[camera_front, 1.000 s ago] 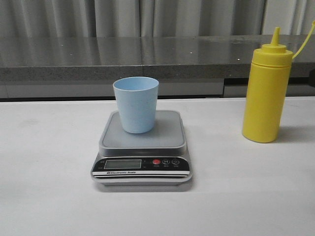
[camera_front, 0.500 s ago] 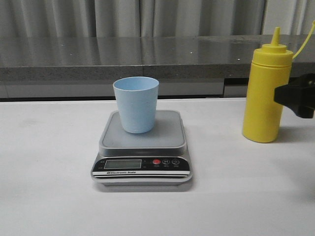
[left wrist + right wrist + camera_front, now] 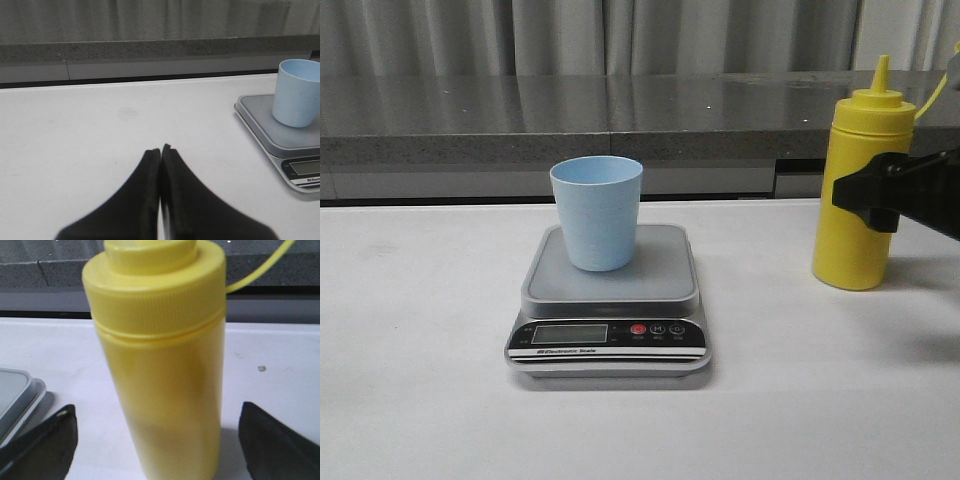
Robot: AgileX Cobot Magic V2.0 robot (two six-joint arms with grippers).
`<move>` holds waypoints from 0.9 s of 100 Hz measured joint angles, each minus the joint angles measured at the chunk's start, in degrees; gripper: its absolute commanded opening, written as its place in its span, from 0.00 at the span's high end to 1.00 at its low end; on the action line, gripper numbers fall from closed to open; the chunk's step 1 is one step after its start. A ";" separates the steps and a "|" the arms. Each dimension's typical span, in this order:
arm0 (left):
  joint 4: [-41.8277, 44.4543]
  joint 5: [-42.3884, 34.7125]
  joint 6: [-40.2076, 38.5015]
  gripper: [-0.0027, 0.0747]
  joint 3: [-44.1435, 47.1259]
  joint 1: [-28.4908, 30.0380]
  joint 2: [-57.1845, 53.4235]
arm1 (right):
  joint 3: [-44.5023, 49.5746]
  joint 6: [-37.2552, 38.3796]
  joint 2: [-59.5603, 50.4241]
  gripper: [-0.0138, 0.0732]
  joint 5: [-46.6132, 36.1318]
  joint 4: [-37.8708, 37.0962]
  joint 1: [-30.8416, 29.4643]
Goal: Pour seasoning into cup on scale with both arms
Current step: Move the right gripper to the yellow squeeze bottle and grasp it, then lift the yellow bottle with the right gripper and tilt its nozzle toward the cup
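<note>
Right gripper (image 3: 157,440) wide open, empty, fingers straddling seasoning bottle (image 3: 160,370). Centre bottle, close on mid-body, squeeze gently. Left gripper (image 3: 160,150) closed, empty; keep it clear of cup (image 3: 597,212).

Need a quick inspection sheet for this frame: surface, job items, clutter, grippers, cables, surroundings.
Surface: white table, bare apart from the job's things.
Job's things: cup upright on the scale platform; seasoning bottle upright on the table, right of the scale, cap on.
Clutter: nothing seen.
Grippers: right gripper open, fingers either side of the bottle, not touching; left gripper shut, empty, over the table left of the scale.
Cables: nothing seen.
Surroundings: grey stone ledge, curtains behind.
</note>
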 measured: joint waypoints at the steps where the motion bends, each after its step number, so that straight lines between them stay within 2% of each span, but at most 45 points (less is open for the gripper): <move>1: 0.00 0.00 0.00 0.99 0.00 0.00 0.00 | -0.18 0.12 0.14 0.10 0.00 0.00 0.00; 45: 0.00 0.00 0.00 0.99 0.00 0.00 0.00 | -8.90 3.66 9.17 0.10 1.12 -0.63 0.19; 52: 0.00 0.00 0.00 0.99 0.00 0.00 0.00 | -9.79 3.66 9.72 0.14 1.41 -0.77 0.44; 61: 0.00 0.00 0.00 0.99 0.00 0.00 0.00 | -10.60 3.66 10.12 0.31 1.95 -0.76 0.89; 73: 0.00 0.00 0.00 0.99 0.00 0.00 0.00 | -10.97 3.66 10.12 0.63 3.40 -0.76 1.21; 85: 0.00 0.00 0.00 0.99 0.00 0.00 0.00 | -11.09 3.66 10.12 0.89 4.02 -0.76 1.19; 87: 0.00 0.00 0.00 0.99 0.00 0.00 0.00 | -11.09 3.66 10.12 0.93 4.02 -0.76 1.19; 90: 0.00 0.00 0.00 0.99 0.00 0.00 0.00 | -11.09 3.66 10.12 0.91 4.02 -0.76 1.19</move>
